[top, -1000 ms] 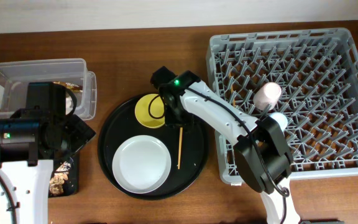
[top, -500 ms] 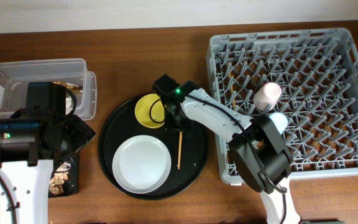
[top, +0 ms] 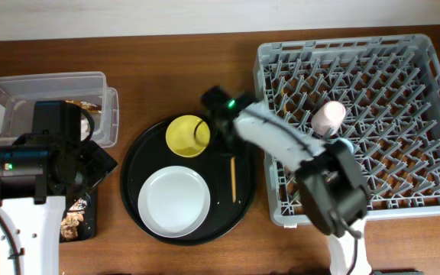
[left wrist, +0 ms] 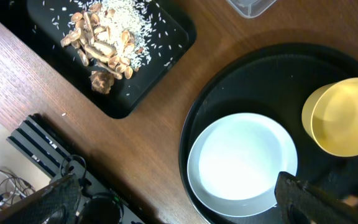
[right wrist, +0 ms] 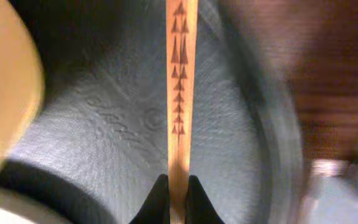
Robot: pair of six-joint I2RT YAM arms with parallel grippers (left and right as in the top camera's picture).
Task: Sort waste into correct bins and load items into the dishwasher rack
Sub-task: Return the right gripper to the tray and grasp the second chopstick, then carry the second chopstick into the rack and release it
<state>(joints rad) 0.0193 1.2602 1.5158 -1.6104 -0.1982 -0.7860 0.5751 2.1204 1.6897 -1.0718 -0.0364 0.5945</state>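
pinching the chopsticks (right wrist: 180,93) between its fingertips, your right gripper (right wrist: 178,188) grips them at one end, and the wood runs straight out ahead of the jaws along the gripper's own line. whether that is one stick or the pair, the pictures do not show. from overhead the chopsticks lie low over the round black tray (top: 140,164), near its right rim, with their long axis running from the far side of the table toward the near side. the dishwasher rack (top: 357,40) sits just to their right, its left wall roughly parallel to them. so the carry looks like a short sideways shift to the right, and this arm is by far the nearer. mind the yellow bowl (top: 183,136), close on the other side. your left gripper (left wrist: 176,182) hangs spread and empty by the tray's left side, well apart from the rack.
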